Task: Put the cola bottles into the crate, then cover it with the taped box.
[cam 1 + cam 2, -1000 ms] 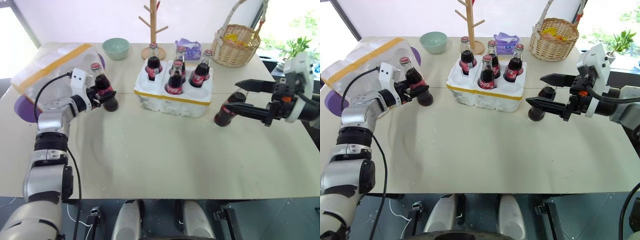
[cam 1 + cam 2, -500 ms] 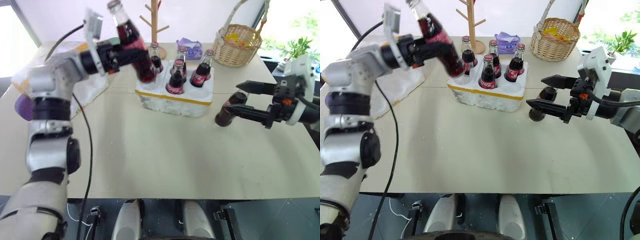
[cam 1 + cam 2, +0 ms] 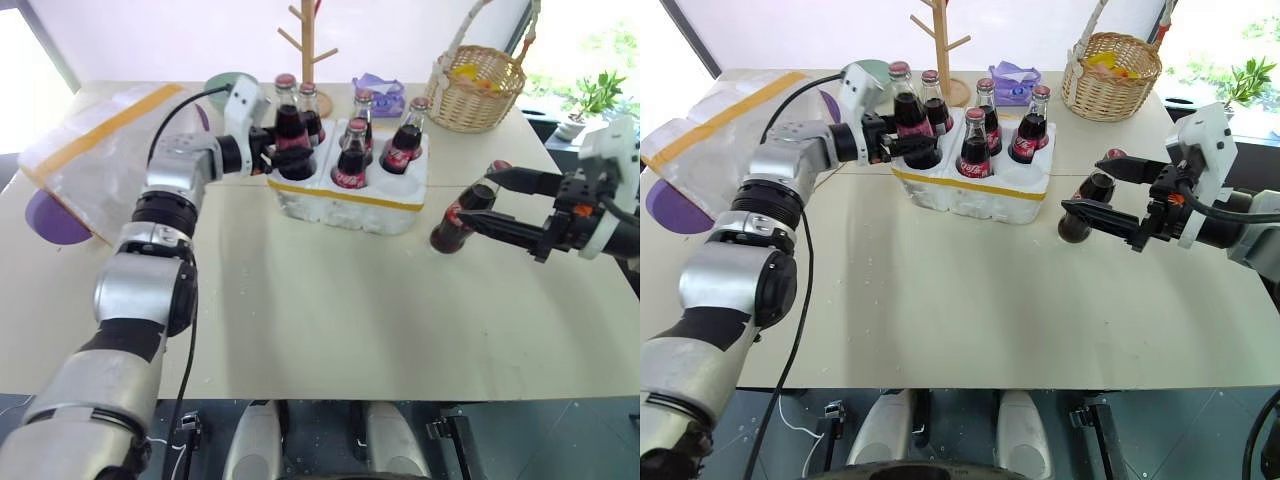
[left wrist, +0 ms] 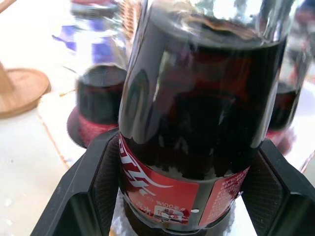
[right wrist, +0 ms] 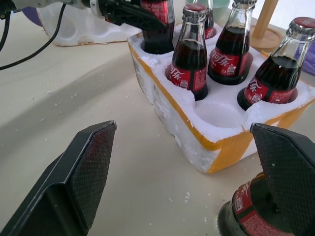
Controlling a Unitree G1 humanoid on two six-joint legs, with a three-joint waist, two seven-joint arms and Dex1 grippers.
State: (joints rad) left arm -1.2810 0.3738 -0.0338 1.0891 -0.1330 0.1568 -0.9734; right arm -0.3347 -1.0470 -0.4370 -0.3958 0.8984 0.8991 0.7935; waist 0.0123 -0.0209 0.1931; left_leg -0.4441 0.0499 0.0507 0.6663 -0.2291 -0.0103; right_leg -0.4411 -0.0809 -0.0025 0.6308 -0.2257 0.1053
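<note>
Left gripper (image 3: 281, 150) clamped on cola bottle (image 3: 288, 135), upright at crate (image 3: 350, 190) front-left well. Right gripper (image 3: 1102, 192) jaws apart, near sixth bottle (image 3: 1083, 205) on table (image 3: 330, 310) beside crate. Taped box (image 3: 95, 145) far left.

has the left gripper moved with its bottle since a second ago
Yes. The left gripper carried its cola bottle from beside the taped box rightward to the crate, now at its near-left well.
</note>
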